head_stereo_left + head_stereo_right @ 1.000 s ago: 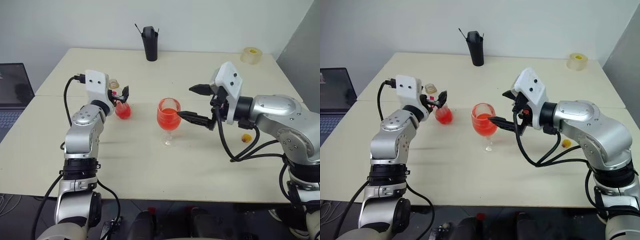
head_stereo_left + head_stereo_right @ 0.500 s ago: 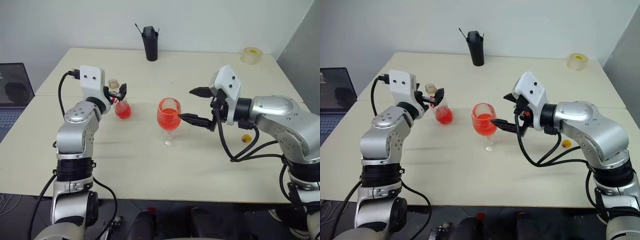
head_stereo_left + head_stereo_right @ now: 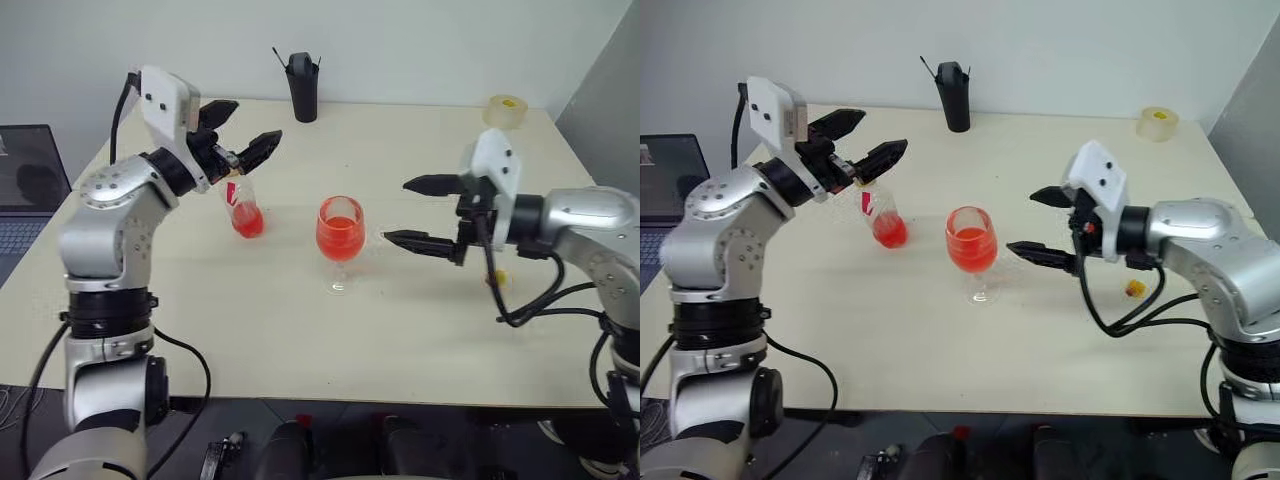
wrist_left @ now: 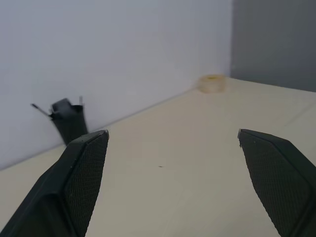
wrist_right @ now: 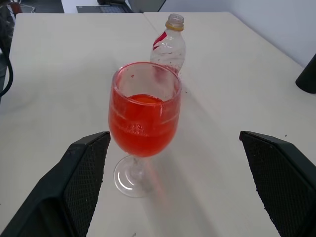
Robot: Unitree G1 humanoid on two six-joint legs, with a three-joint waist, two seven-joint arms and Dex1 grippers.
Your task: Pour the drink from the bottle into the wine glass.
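Observation:
The wine glass (image 3: 339,230) stands mid-table, its bowl over half full of the red drink (image 5: 142,126). To its left the small clear bottle (image 3: 243,208) stands upright by itself, with a little red drink at its bottom and a red-white label. My left gripper (image 3: 245,130) hangs open above and just behind the bottle, touching nothing. On the glass's right my right gripper (image 3: 395,210) is open too, a short gap away from the bowl. Its fingers (image 5: 84,182) frame the glass (image 5: 144,123) and the bottle (image 5: 169,47) behind it.
A tall black cup (image 3: 301,88) stands at the table's far edge and a tape roll (image 3: 503,109) at the far right corner. A small yellow piece (image 3: 1133,289) lies under my right arm. A laptop (image 3: 25,190) sits off the table's left side.
My left gripper has lifted away from the bottle's neck and swung to point across the table; the bottle stays standing. My right gripper has drawn back to the right from the glass.

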